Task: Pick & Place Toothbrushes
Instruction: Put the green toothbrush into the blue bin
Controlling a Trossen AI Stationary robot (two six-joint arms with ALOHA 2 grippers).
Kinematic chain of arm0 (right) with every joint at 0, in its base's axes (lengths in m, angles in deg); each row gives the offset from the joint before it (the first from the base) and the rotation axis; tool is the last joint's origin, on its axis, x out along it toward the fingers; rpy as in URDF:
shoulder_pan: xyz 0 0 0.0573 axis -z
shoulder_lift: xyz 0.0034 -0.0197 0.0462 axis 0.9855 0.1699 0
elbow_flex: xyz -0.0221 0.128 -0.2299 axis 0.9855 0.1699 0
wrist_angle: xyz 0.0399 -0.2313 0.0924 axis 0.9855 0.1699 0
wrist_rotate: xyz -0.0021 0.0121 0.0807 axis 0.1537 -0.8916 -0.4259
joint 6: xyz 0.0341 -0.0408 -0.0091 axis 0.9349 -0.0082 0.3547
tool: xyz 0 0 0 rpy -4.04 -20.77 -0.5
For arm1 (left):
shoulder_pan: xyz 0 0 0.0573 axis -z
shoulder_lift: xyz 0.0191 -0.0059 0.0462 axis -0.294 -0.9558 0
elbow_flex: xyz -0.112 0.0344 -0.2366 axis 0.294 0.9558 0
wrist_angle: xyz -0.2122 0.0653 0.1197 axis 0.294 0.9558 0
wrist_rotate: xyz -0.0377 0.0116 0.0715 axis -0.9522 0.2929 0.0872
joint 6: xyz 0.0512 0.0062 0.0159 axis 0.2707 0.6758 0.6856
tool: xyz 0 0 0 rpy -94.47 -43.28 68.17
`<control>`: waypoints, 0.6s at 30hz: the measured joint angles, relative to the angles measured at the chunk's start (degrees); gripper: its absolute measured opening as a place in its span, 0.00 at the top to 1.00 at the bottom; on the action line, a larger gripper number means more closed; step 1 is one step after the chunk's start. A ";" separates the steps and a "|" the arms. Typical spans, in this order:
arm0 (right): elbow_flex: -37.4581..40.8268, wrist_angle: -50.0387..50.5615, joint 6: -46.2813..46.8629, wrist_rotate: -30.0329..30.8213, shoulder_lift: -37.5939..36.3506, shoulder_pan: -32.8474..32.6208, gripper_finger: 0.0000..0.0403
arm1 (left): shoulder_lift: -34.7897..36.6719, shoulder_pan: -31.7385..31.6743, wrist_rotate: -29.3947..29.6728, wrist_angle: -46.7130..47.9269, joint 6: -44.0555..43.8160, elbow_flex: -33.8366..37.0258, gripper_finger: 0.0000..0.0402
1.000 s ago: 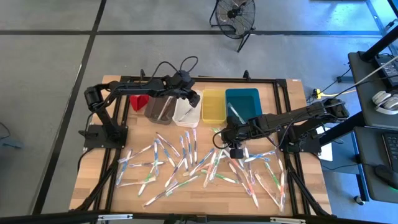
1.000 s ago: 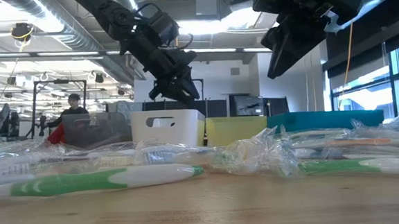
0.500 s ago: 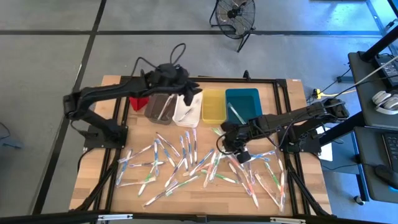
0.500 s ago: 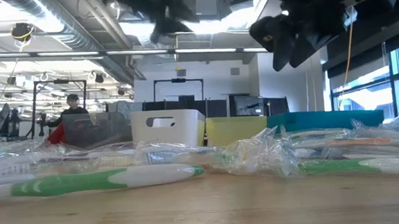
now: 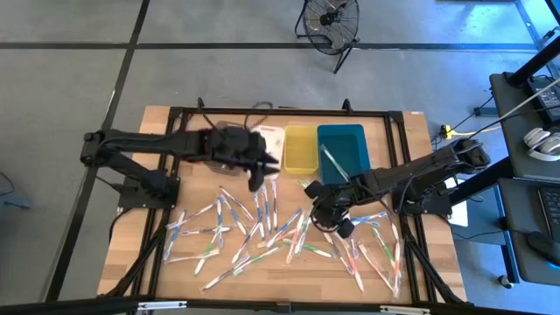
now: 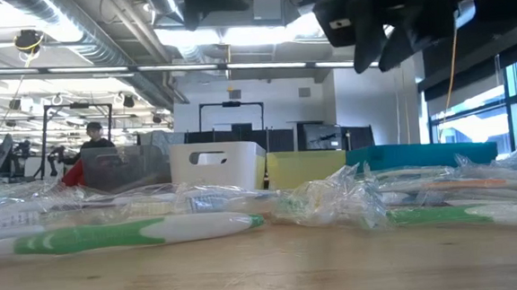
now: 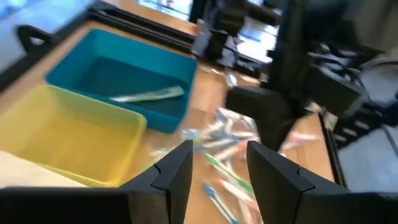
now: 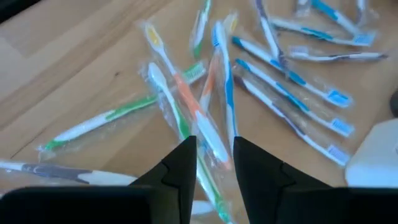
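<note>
Many wrapped toothbrushes (image 5: pixel 262 229) lie scattered flat over the near half of the wooden table, and also show in the right wrist view (image 8: pixel 186 106). One toothbrush (image 7: pixel 146 95) lies on the floor of the teal bin (image 7: pixel 74 68). My left gripper (image 7: pixel 217 165) is open and empty. It hangs high over the table just near of the white bin (image 5: pixel 271 136) and the yellow bin (image 5: pixel 299 149). My right gripper (image 8: pixel 214 162) slants down above the pile's right part (image 5: pixel 331 214). A narrow gap shows between its fingers, with nothing in it.
A row of bins stands along the far side; my left arm (image 5: pixel 175 144) covers the grey one. A small red object (image 6: pixel 71 174) sits at the row's left end. A black frame (image 5: pixel 289 112) borders the table. Bare wood lies along the near edge (image 6: pixel 266 270).
My left gripper has risen from above the grey and white bins and swung toward the near edge, staying open. My right gripper has rolled about its own axis and crept a little toward the near edge above the pile. No toothbrush has moved.
</note>
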 joint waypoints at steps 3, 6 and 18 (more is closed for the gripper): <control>0.00 -1.44 0.16 1.91 2.22 -1.21 0.68 | -0.55 4.06 2.46 0.88 -0.98 0.00 0.64; 0.00 -1.22 0.25 4.81 4.47 -2.12 0.63 | -0.83 8.15 5.99 2.13 -2.63 0.00 0.63; 0.00 0.01 1.41 5.56 10.90 -1.74 0.56 | -0.83 28.67 28.69 4.68 -12.69 0.00 0.64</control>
